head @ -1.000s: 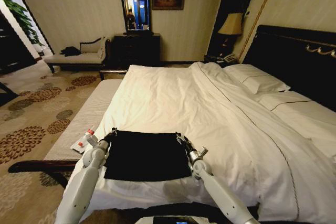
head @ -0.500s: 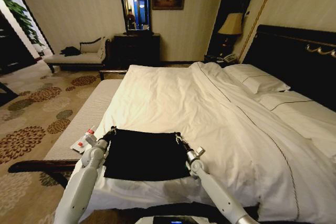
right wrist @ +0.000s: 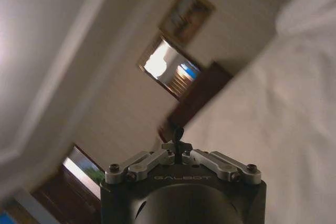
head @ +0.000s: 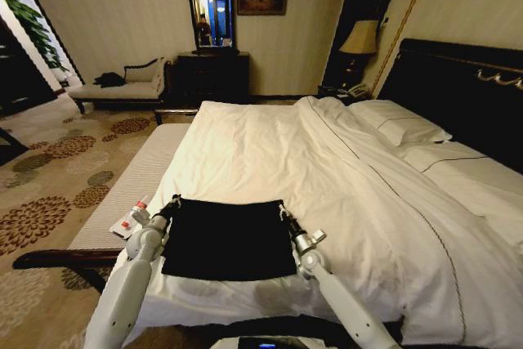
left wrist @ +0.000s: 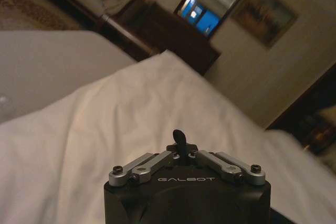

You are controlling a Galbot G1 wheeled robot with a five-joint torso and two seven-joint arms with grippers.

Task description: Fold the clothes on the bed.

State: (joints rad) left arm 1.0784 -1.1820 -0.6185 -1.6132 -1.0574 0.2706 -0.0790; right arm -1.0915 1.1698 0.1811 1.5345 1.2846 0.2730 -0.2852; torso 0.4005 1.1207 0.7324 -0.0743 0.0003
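T-shirt (head: 229,239): black, lying near the foot corner of the bed (head: 270,153), small against the white duvet; reads as a squarish dark panel, no lettering visible from the head view; far edge stretched straight between the two hands

Left hand (head: 173,204): at the far left corner of the T-shirt; fingers pressed together, pinching the dark fabric there; left wrist view shows the linkage folded in and a dark nub of cloth at the tips (left wrist: 179,139)

Right hand (head: 283,211): at the far right corner; also pinched shut on the T-shirt; right wrist view shows the same closed linkage with a dark tuft at the tips (right wrist: 179,135); that camera tilts up toward the wall and mirror

Step in hand (judgement): both corners gripped, far edge taut; looks like mid-fold, with further folds probably left

Nearby: pale bench (head: 135,181) beside the bed on the robot's left, with a small red-and-white packet (head: 131,220) on it, just beside the left arm

Risk 1: grips look shallow, only a tip of cloth in each; uneven pull could slip one corner out; fold would collapse skewed

Risk 2: pinch may include duvet under the T-shirt; lifting would drag bedding and wrinkle the garment; cannot tell from these views

Risk 3: hands travelling at unequal pace would leave the edge slanted; left arm swinging outward could knock the packet
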